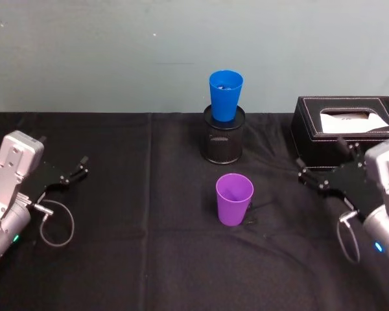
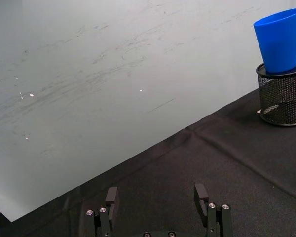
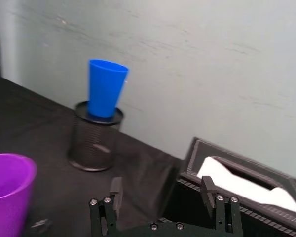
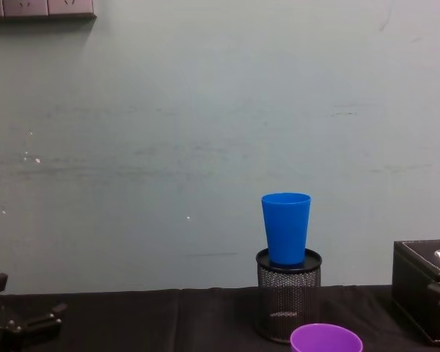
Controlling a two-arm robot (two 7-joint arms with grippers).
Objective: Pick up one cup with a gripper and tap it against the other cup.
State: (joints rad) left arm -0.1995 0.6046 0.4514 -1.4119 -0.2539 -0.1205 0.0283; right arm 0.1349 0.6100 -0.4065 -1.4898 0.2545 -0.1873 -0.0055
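Observation:
The purple cup (image 1: 234, 199) (image 3: 7, 192) (image 4: 325, 340) stands upright on the black tablecloth at the middle. Behind it the blue cup (image 1: 225, 95) (image 2: 280, 42) (image 3: 105, 89) (image 4: 286, 228) sits upright on the flat top of an upturned black wire-mesh pen holder (image 1: 223, 139) (image 4: 287, 301). My right gripper (image 1: 323, 160) (image 3: 161, 190) hovers open and empty to the right of the purple cup, in front of the tissue box. At the table's left side my left gripper (image 1: 78, 170) (image 2: 156, 197) is open and empty, far from both cups.
A black tissue box (image 1: 343, 120) (image 3: 237, 173) (image 4: 425, 293) with a white tissue stands at the back right, close behind the right gripper. A pale wall runs along the table's far edge. Bare black cloth (image 1: 142, 220) lies between the left gripper and the cups.

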